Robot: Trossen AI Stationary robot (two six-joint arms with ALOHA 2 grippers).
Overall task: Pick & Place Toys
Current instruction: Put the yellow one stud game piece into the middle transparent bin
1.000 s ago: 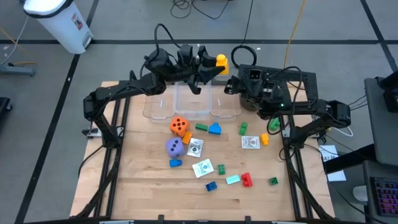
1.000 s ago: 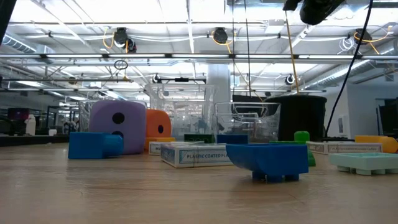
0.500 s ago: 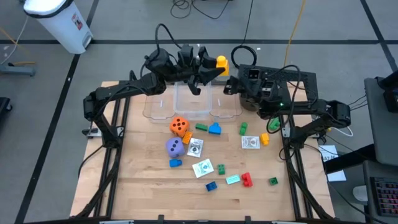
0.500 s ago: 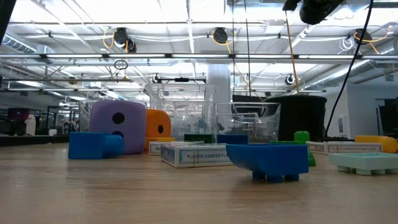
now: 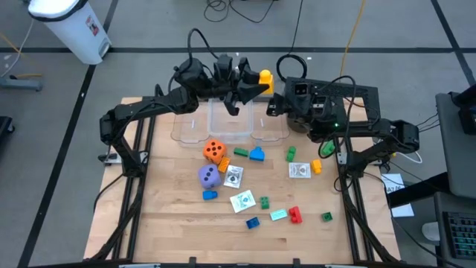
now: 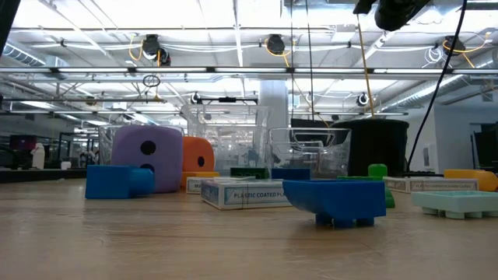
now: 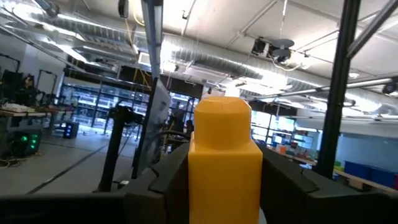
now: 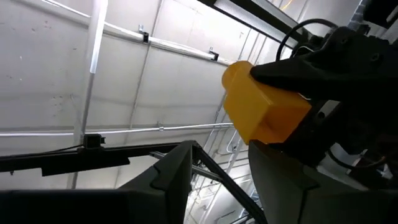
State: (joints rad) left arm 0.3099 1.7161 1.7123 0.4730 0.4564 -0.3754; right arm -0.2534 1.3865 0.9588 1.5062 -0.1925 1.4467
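Left gripper (image 5: 256,79) hangs above the far edge of the wooden worktop (image 5: 171,223), over the clear plastic tub (image 5: 229,121), with its two dark fingers (image 7: 163,180) clamped on the sides of a yellow plastic building block (image 5: 263,76); the left wrist view shows the block's round stud standing up between them. Right gripper (image 5: 277,104) sits just beside it, near the black round pot (image 5: 305,119) at the far right of the worktop, and its fingers (image 8: 168,177) stand apart with nothing between them; its wrist view looks up at the yellow block in the other arm's grip.

Below, the other toys lie scattered over the middle of the worktop. An orange dotted die (image 5: 214,151) rests just in front of the tub, with a purple dotted die (image 5: 209,176) nearer the front edge and a small blue block (image 5: 210,195) beside that. A green block (image 5: 241,152) and a blue wedge-shaped block (image 5: 257,154) lie to the right of the orange die. Small white printed cards lie at the centre (image 5: 233,176), nearer the front edge (image 5: 243,201), and toward the right edge (image 5: 300,170). A dark blue block lies closest to the front edge, with a red block (image 5: 295,215) and a teal flat block (image 5: 278,214) slightly farther back.
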